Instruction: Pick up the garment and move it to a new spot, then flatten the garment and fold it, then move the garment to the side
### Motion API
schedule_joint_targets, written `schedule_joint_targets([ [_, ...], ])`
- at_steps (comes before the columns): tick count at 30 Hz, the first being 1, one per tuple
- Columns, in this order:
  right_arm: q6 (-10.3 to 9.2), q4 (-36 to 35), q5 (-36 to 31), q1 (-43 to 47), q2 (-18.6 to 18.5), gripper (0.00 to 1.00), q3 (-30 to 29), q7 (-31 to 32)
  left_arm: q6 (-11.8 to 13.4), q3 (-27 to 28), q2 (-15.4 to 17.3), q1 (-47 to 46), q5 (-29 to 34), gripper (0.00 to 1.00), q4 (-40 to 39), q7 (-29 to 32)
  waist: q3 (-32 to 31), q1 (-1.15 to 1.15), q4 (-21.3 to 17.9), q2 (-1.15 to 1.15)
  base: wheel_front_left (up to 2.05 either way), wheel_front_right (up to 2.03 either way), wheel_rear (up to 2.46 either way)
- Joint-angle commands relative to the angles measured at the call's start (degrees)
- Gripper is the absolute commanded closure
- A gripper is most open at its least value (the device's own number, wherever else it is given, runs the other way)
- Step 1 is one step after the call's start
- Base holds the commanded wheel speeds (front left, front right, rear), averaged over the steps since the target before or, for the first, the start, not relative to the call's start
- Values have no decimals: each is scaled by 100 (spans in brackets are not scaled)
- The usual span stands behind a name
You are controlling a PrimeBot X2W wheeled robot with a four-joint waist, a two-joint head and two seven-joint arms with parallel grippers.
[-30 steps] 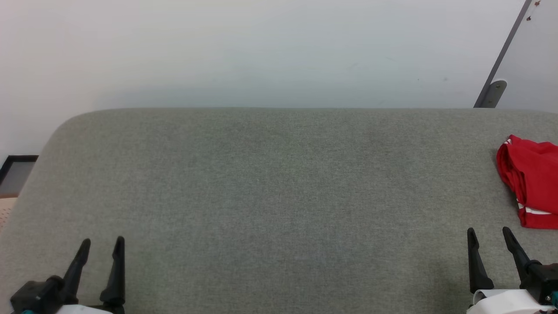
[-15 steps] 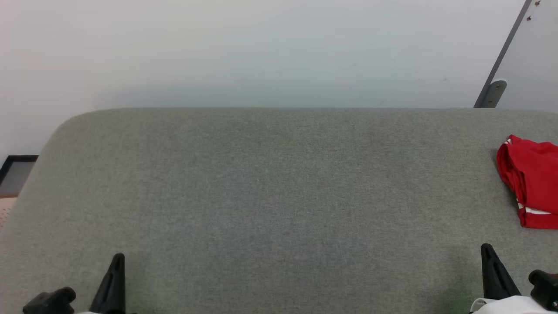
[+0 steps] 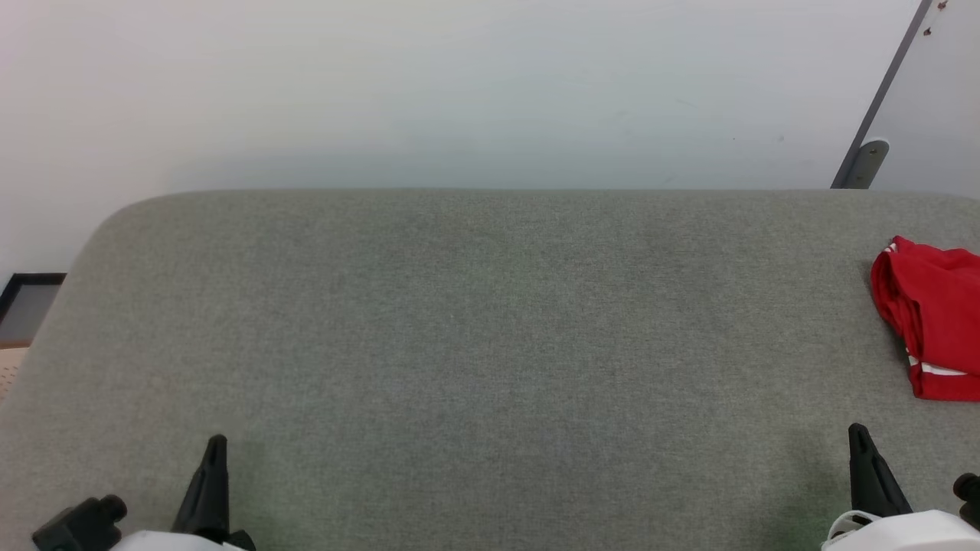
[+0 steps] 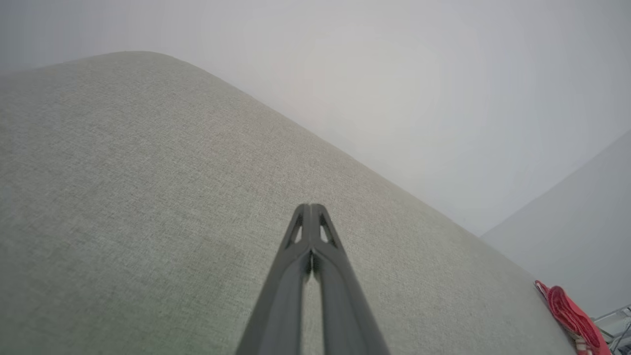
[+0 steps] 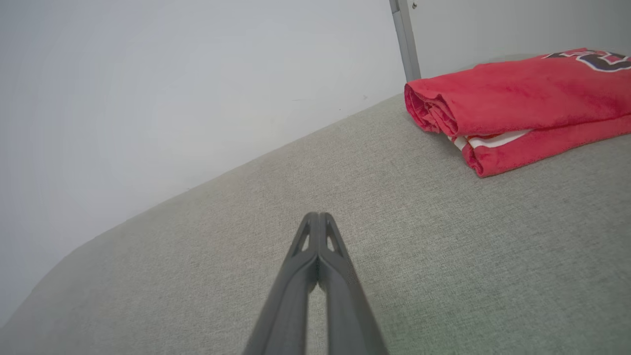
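Note:
The garment (image 3: 930, 314), a red shirt with a strip of white trim showing, lies folded at the far right edge of the grey padded table (image 3: 475, 321). The right wrist view has the garment (image 5: 512, 103) up and to the right, a bit of dark print on its top. It is a thin red edge (image 4: 572, 315) low in the left wrist view's right corner. My left gripper (image 3: 214, 451) is shut and holds nothing at the table's near left; in its wrist view the tips (image 4: 310, 209) are pressed together. My right gripper (image 3: 859, 440) is shut and holds nothing, near the table's front right, short of the garment. Its tips (image 5: 319, 217) touch.
A pale wall (image 3: 459, 92) rises behind the table's far edge. A grey slanted post (image 3: 880, 99) stands at the back right. A dark frame (image 3: 27, 298) sits beyond the table's rounded left corner. Bare cloth stretches between the two grippers.
Both grippers have gone from open to shut and have drawn back a little toward the view's bottom edge. The garment has not moved.

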Motion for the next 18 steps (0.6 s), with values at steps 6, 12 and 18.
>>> schedule_joint_targets([
  [6, -2, -117, 731, -206, 7, 100, 13, 153, -5, 79, -55, -211, -561, 100, -61, 160, 1, 0, -5, 0, 0, 0, 0],
  [12, -2, -126, 1169, -237, 16, 100, 17, 258, -6, 102, -126, -260, -894, 100, -52, 266, 2, 0, -9, 0, 0, 0, 0],
  [18, -3, -137, 1671, -274, 26, 100, 20, 377, -7, 128, -212, -318, -1269, 100, -42, 388, 2, 0, -13, 0, 0, 0, 0],
])
